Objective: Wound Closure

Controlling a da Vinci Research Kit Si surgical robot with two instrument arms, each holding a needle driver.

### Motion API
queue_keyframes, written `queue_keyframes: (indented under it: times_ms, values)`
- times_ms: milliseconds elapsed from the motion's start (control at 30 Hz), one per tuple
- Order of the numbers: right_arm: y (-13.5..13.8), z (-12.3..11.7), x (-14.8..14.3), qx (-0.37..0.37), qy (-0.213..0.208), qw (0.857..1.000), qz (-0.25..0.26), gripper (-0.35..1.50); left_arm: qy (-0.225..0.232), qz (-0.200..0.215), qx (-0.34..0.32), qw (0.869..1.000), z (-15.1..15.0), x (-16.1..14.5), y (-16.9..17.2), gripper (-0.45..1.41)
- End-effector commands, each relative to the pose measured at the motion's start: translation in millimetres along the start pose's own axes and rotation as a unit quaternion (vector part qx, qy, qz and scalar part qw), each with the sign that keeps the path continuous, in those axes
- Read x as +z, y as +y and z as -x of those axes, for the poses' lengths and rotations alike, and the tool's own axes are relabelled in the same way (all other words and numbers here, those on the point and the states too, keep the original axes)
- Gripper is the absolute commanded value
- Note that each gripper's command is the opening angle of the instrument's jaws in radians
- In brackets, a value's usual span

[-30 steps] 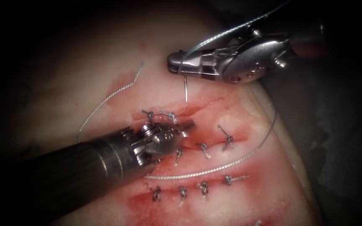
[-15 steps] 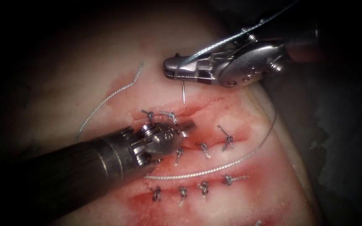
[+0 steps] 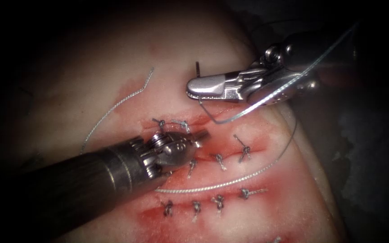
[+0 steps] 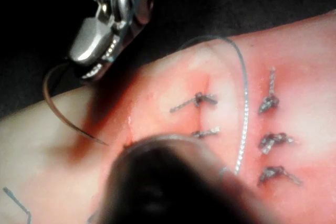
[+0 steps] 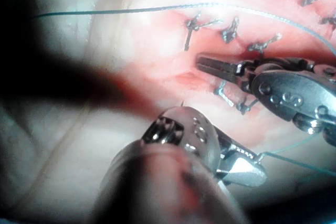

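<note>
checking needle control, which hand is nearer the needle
Right. The right hand is shut on the needle, held above the tissue. The left hand rests shut at the cut, apart from it.

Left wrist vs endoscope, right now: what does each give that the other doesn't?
Left wrist view: the needle as a long arc down to its point, apparently free of the tissue.
Endoscope view: the left tool, jaws shut, holding nothing, at the cut; a loose thread piece left of it.
Both: the right tool shut on the needle partway along its curve, the thread, tied stitches.
</note>
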Motion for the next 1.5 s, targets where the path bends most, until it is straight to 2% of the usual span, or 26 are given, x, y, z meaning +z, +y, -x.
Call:
queue_keyframes:
  times_ms: [33, 133, 267, 367, 467, 700, 1067, 1500]
  values:
    - [0.5, -0.3, -0.3, -0.003, -0.003, 1.000, -0.010, -0.35, -0.003, 0.001, 0.000, 1.000, 1.0, 0.6, 0.5, -0.45]
    - [0.5, 0.6, -1.5, -0.006, -0.013, 0.999, -0.038, -0.35, -0.003, 0.000, 0.000, 1.000, 1.0, 0.6, 0.5, -0.45]
    - [0.3, 0.9, -1.8, -0.008, -0.015, 0.997, -0.081, -0.35, -0.003, 0.000, 0.000, 1.000, 0.9, 0.6, 0.5, -0.45]
    - [0.3, 0.8, -1.6, -0.011, -0.016, 0.996, -0.087, -0.35, -0.003, 0.000, 0.000, 1.000, 0.9, 0.6, 0.5, -0.45]
    - [0.5, 0.6, -1.3, -0.002, -0.053, 0.993, -0.107, -0.35, -0.003, 0.000, 0.000, 1.000, 1.0, 0.6, 0.5, -0.45]
    - [0.7, 0.6, -1.1, 0.002, -0.075, 0.992, -0.100, -0.35, -0.003, 0.000, 0.000, 1.000, 1.0, 0.6, 0.6, -0.45]
    - [1.1, 0.6, -0.2, 0.006, -0.080, 0.992, -0.095, -0.35, -0.003, -0.001, 0.000, 1.000, 1.0, 0.5, 0.5, -0.45]
    - [1.5, -0.1, -0.5, 0.002, -0.085, 0.993, -0.083, -0.35, -0.003, -0.001, 0.000, 1.000, 1.0, 0.5, 0.6, -0.45]
